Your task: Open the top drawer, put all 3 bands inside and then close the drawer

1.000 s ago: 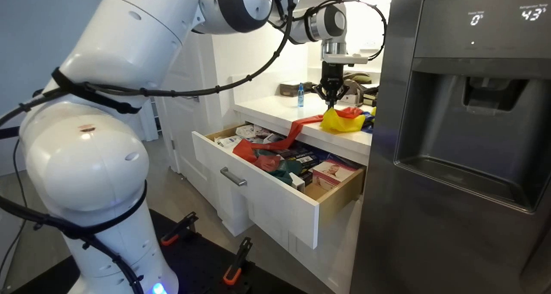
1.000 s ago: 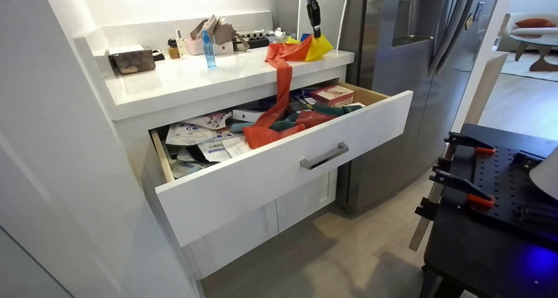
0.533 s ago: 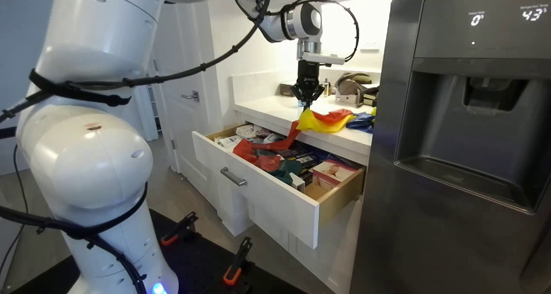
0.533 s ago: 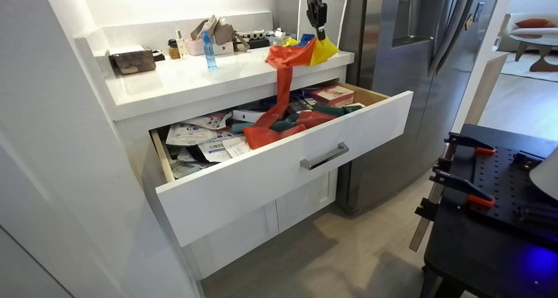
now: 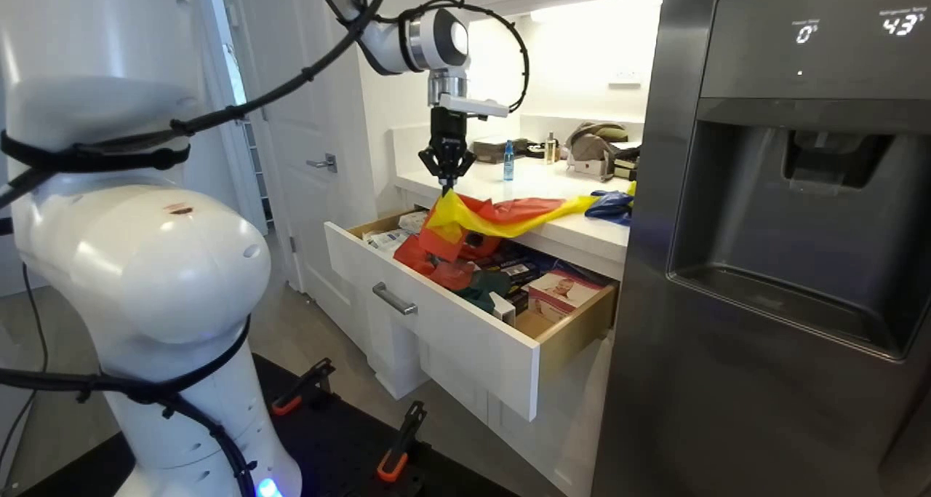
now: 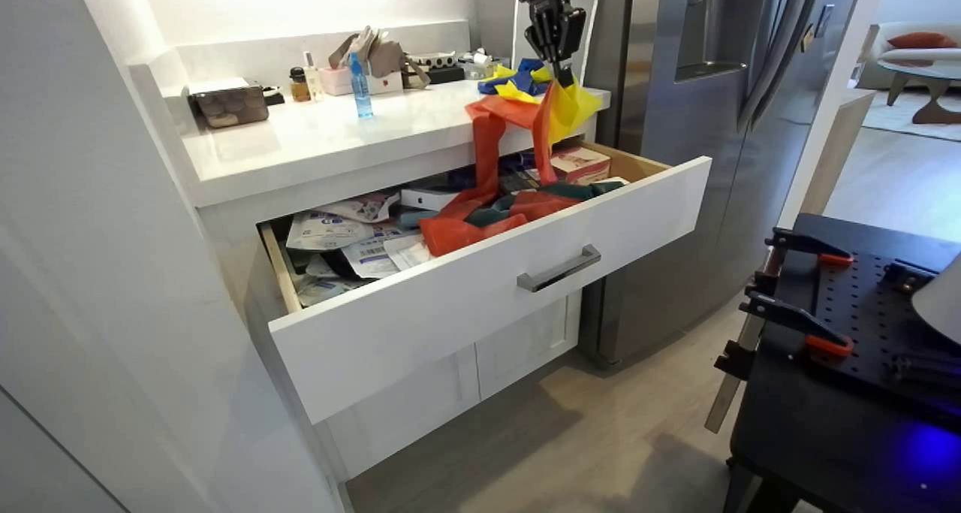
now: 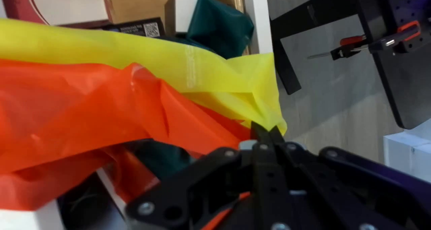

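The top drawer [image 5: 465, 337] stands pulled out in both exterior views. Above its opening, my gripper [image 5: 447, 188] is shut on one end of the yellow band [image 7: 151, 58], pinched at the fingertips. From there the band stretches back to the white counter [image 6: 405, 134]. An orange-red band [image 6: 488, 152] runs close along it; a loop hangs from beside the fingertips into the drawer, but I cannot tell whether it is pinched too. Part of this orange band drapes over the counter edge into the drawer. A darker red band [image 6: 542, 203] lies inside.
Packets, boxes and a dark green strip [image 6: 567, 190] fill much of the drawer. A blue bundle [image 6: 518, 81], a blue bottle [image 6: 360, 89] and a pouch [image 6: 229, 106] stand on the counter. The fridge [image 5: 727, 337] borders the drawer's side.
My gripper has moved from above the counter out over the open drawer, drawing the yellow band's end along. An orange loop now hangs below it, and more of the blue bundle shows.
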`<state>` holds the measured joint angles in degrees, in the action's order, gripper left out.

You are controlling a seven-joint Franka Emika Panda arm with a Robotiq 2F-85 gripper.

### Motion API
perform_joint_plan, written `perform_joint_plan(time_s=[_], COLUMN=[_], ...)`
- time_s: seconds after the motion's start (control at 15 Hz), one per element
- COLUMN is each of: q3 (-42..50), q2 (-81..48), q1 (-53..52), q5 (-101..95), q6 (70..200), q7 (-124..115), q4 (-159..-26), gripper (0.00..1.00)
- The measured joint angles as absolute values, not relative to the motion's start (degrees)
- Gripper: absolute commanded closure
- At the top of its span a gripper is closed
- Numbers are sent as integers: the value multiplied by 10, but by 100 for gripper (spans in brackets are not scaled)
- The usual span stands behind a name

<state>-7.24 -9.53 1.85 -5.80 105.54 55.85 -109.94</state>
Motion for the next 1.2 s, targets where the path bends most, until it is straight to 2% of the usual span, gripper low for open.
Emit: perform_joint_plan(time_s=[0.27, 0.8, 0.87, 0.93, 1.2], q3=[-89, -96, -97, -100, -102], q2=[-31, -47, -56, -65, -103], q1=[-34, -79, -81, -83, -89], q5=[-53, -53, -53, -53, -56], q6=[1184, 1343, 1359, 1370, 1404], q7=[537, 510, 504, 500, 487], q4=[-1208, -1221, -1220, -1218, -1204], gripper=[100, 100, 74, 72, 44])
